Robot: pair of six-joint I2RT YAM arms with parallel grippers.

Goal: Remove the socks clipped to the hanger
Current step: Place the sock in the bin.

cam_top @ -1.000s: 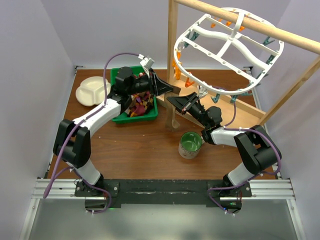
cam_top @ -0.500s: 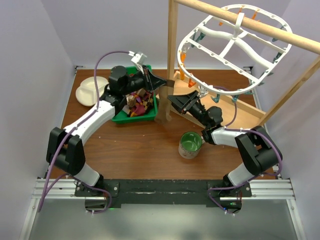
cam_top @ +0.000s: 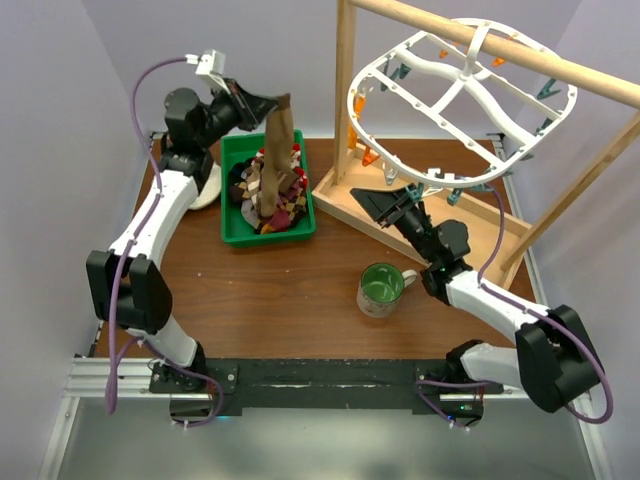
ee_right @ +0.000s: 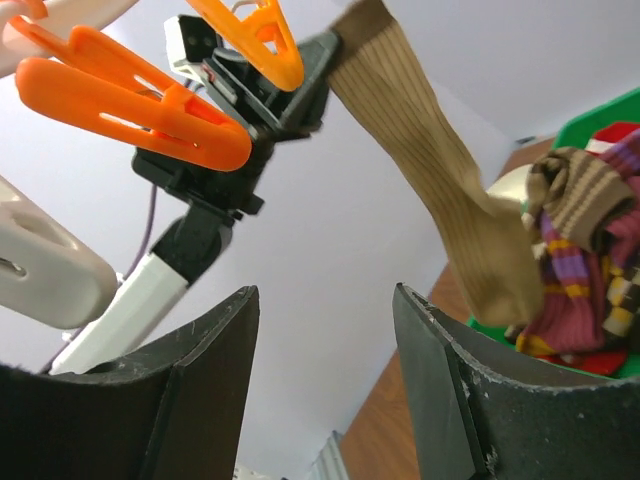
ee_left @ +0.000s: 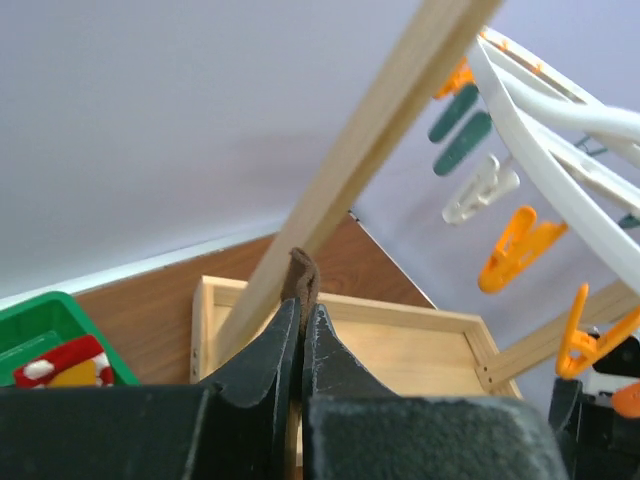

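The left gripper [cam_top: 252,104] is pinched shut on the cuff of the brown sock [cam_top: 280,150], held high so it dangles over the green bin [cam_top: 270,238], likely for dropping. The right gripper [ee_right: 325,297] gapes empty beneath the hanger [cam_top: 400,163] and its orange clips [ee_right: 130,110].

The top view looks steeply down from behind the arm bases over the whole table [cam_top: 280,290]. Both wrist views sit close behind their jaws, sharing the orange clips [ee_right: 130,110] of the hanger [ee_left: 600,225].
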